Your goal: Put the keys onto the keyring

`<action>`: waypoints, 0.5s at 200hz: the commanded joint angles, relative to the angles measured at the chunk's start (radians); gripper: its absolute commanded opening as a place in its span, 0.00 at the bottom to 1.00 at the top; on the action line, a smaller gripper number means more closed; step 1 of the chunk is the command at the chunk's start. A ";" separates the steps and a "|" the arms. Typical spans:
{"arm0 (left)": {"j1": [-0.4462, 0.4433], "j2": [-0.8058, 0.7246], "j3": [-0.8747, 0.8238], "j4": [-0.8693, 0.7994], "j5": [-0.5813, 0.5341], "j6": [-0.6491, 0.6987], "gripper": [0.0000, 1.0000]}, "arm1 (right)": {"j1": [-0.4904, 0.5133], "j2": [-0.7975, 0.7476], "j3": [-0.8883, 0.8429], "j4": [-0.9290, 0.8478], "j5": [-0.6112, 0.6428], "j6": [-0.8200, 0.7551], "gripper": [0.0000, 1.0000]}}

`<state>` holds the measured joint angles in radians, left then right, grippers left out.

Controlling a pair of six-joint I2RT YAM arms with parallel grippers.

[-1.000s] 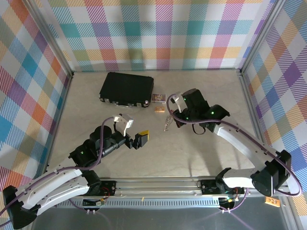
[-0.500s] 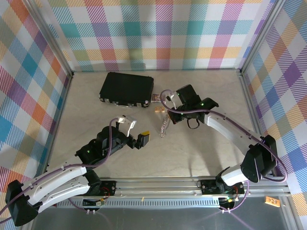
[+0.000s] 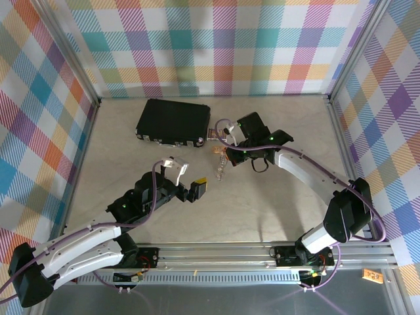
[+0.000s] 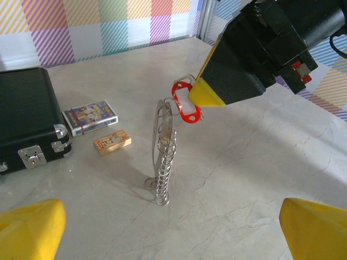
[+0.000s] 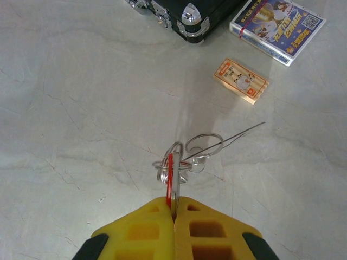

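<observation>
My right pincer (image 5: 174, 208) is pressed together on the keyring (image 4: 186, 103), a small red plastic tag with a pale label window. It pinches the tag by one end so that the ring end hangs free over the marbled beige bench (image 4: 260, 162). I judge it is held aloft like this so the metal can be worked onto the ring from the open side. The keys (image 4: 164, 157), a bunch of thin silvery metal pieces, hang almost upright just below the tag: a long narrow loop on top, a tight coil down the lower half, the foot hanging clear above the bench. Their top meets the tag's grey ring. From the right wrist camera the silvery loops bunch right at the tag's edge, with one thin wire reaching out sideways, but I cannot tell whether they are truly threaded or only hooked on. My left pincer (image 3: 198, 189) is spread wide, with nothing between its yellow fingertips (image 4: 30, 230), and faces the keys from the near side; I read that as waiting to steady or take the bunch. Well behind sit a black hard case with metal clasps (image 4: 24, 116), a colourful card box (image 4: 89, 116) and a small tan block (image 4: 111, 142), all apart from the work
</observation>
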<state>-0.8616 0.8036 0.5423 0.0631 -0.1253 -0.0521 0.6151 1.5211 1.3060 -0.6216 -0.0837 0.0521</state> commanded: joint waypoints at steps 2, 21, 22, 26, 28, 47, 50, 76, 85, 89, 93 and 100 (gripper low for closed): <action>0.001 0.010 -0.012 0.060 -0.009 0.025 1.00 | -0.005 -0.007 0.001 0.015 -0.019 0.023 0.00; 0.003 0.020 -0.012 0.067 -0.001 0.028 1.00 | -0.005 -0.016 -0.016 0.012 -0.013 0.026 0.00; 0.003 0.020 -0.012 0.068 0.000 0.028 1.00 | -0.005 -0.017 -0.017 0.011 -0.013 0.026 0.00; 0.001 0.022 -0.012 0.070 0.004 0.027 1.00 | -0.005 -0.019 -0.020 0.010 -0.013 0.027 0.00; 0.002 0.022 -0.012 0.070 0.006 0.027 1.00 | -0.005 -0.020 -0.022 0.009 -0.013 0.027 0.00; 0.002 0.025 -0.012 0.073 0.015 0.028 1.00 | -0.005 -0.031 -0.036 0.002 -0.013 0.029 0.00; 0.002 0.025 -0.012 0.073 0.016 0.028 1.00 | -0.005 -0.033 -0.039 0.000 -0.012 0.029 0.00; 0.003 0.025 -0.009 0.063 0.014 0.041 1.00 | -0.005 -0.051 -0.064 -0.003 -0.019 0.035 0.00; 0.004 0.022 -0.008 0.061 0.012 0.044 1.00 | -0.005 -0.059 -0.074 -0.004 -0.025 0.035 0.00; 0.006 0.021 -0.008 0.061 0.011 0.044 1.00 | -0.005 -0.064 -0.078 -0.002 -0.028 0.038 0.00; 0.005 0.018 -0.010 0.062 0.011 0.044 1.00 | -0.005 -0.066 -0.085 -0.001 -0.034 0.038 0.00; 0.005 0.015 -0.010 0.063 0.010 0.045 1.00 | -0.005 -0.079 -0.099 0.006 -0.043 0.038 0.00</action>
<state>-0.8616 0.8291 0.5392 0.1024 -0.1215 -0.0292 0.6151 1.4929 1.2407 -0.6224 -0.0887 0.0719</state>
